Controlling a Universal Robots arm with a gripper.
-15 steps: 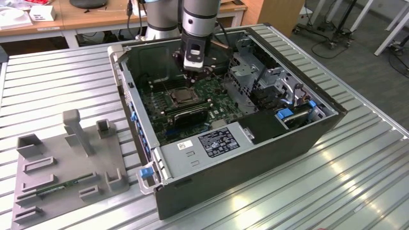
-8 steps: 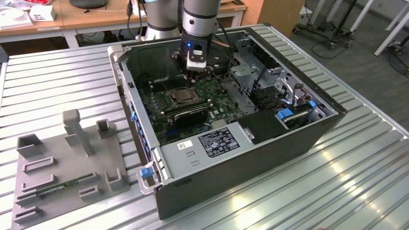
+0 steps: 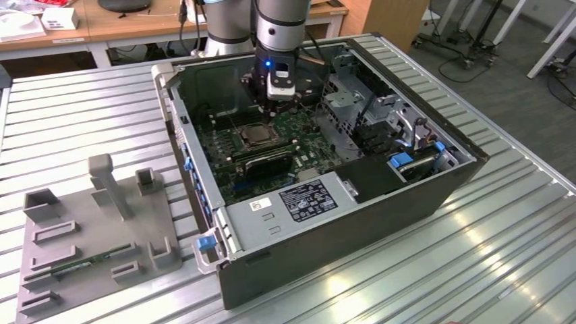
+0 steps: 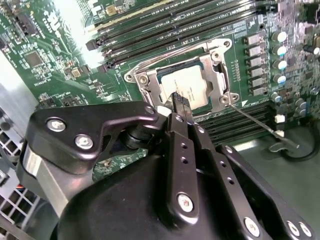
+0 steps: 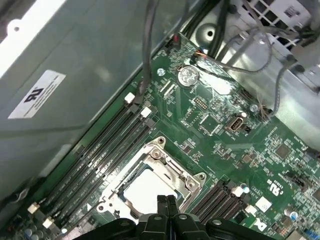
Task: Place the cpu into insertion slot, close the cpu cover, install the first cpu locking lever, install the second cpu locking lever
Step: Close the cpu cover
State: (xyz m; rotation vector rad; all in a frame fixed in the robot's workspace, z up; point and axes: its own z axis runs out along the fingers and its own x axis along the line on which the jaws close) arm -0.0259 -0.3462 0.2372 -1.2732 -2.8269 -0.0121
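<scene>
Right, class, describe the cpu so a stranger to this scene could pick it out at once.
Find the open computer case on the table, then the green motherboard inside. Beside the long black memory slots sits a silvery frame; the cpu is the pale flat square in its window, lighter and smoother than everything around it.

Stands near upright in the exterior view as one arm (image 3: 280, 23), silver-grey tube above, dark wrist (image 3: 268, 67) below with a small blue light lit; carries a white block (image 3: 282, 88) low down (just above the fingers); points the gripper (image 3: 275, 102) straight down, toward the table's (image 3: 81, 121) edge at the top of that view, away from either corner; shows long slim black fingers (image 4: 181, 145) in the second wrist view, pressed side by side, tips level; shows the fingertips (image 5: 163, 202) in the first wrist view with barely a seam between; spreads broad black linkage arms (image 4: 75, 135) behind them, fixed with bright screws.
</scene>
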